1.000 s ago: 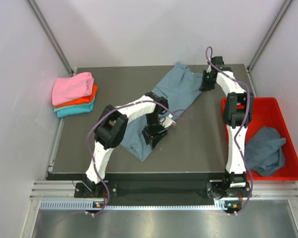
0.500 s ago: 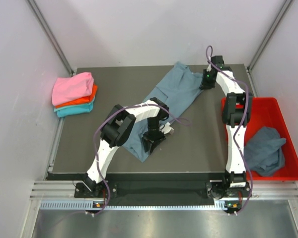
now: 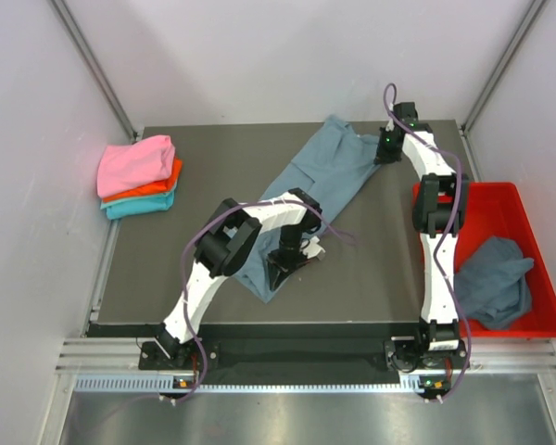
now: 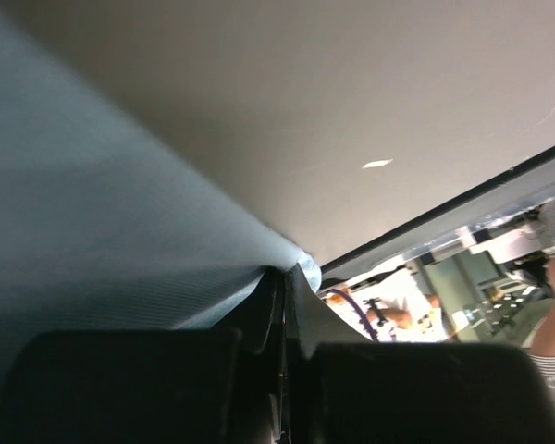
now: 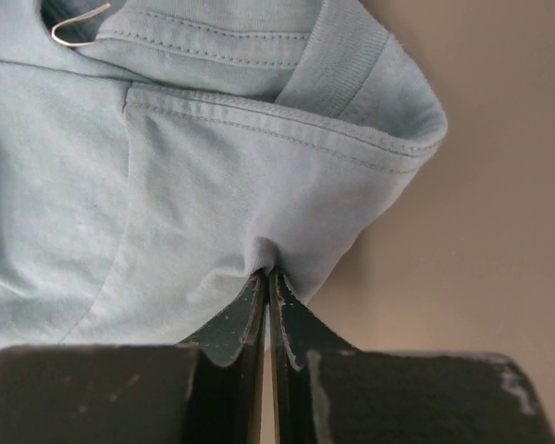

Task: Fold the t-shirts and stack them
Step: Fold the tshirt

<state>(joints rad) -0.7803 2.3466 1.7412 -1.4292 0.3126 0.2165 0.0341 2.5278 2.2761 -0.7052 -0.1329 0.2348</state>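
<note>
Open a second ago; now clamped at both ends. Pinched in left gripper: near-end edge of slate blue-grey cotton t-shirt, towards 6 o'clock. Pinched in right gripper: shoulder by ribbed collar, 1 o'clock. Stretched diagonally across dark table. Looks ready for lift and fold.

White arms, black joints, purple cables
</note>
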